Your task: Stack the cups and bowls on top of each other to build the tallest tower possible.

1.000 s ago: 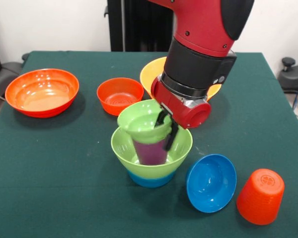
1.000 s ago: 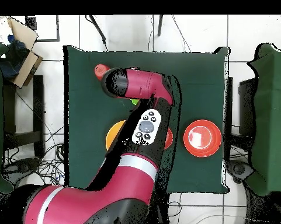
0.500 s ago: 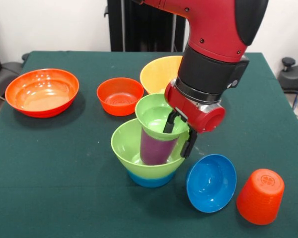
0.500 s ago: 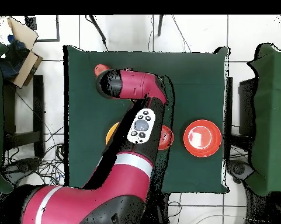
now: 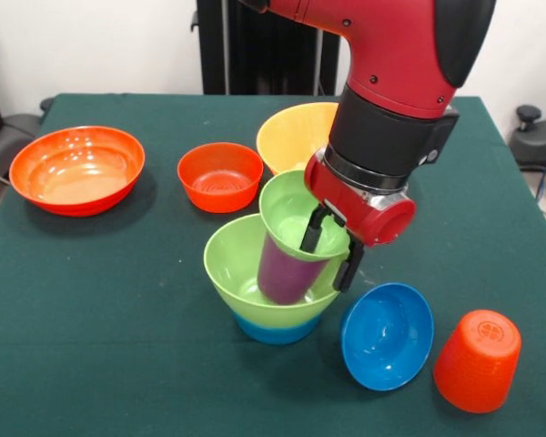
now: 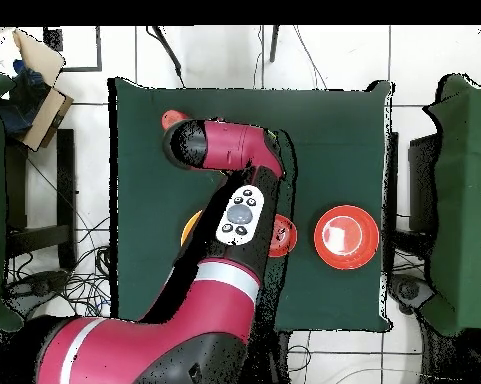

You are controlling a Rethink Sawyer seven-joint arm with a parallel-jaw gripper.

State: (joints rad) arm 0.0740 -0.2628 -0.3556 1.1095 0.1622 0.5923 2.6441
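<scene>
Gripper (image 5: 331, 249) open at rim of small green bowl (image 5: 296, 211), which is sitting tilted on purple cup (image 5: 284, 270) inside tower (image 5: 264, 296); five pieces lying loose on table, unstacked

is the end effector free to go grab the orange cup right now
Probably yes. The end effector is open at the rim of the small green bowl, tilted on the purple cup. The orange cup itself stands clear.
</scene>
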